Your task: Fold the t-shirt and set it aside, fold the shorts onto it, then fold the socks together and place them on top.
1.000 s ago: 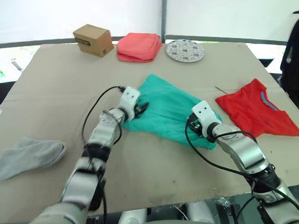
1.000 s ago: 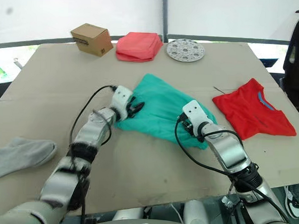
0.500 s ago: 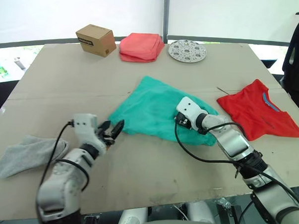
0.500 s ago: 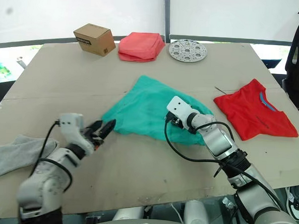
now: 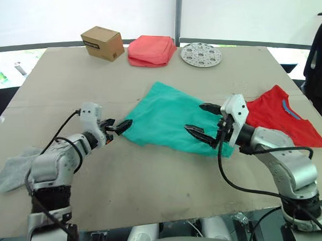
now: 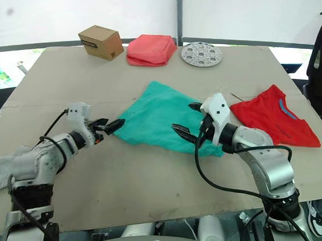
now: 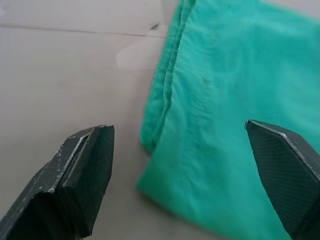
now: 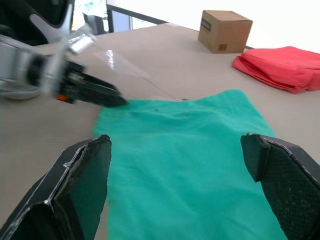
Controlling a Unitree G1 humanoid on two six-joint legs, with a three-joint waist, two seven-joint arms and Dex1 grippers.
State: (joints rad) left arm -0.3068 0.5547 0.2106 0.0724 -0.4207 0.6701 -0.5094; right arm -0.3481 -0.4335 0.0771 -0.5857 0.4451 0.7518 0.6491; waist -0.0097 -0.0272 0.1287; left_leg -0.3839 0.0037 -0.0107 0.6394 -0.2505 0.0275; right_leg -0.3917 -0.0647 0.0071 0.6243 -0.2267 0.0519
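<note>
Leftmost, the grey socks [image 5: 15,165] lie at the near left edge of the surface [image 5: 148,173], partly behind the left arm. Left claw [image 5: 119,126] is open, its fingers straddling the left corner of the teal shorts [image 5: 164,118] and low over the surface; contact with the cloth cannot be told. Shorts lie folded mid-surface. Right claw [image 5: 202,124] is spread wide, fingers apart, above the right part of the shorts and holding nothing. Red t-shirt [image 5: 281,118] lies flat at the right, just beside the shorts, blue neck label visible. Along the far edge: cardboard box [image 5: 102,42], folded coral-pink cloth [image 5: 150,50], round perforated metal disc [image 5: 201,54].
</note>
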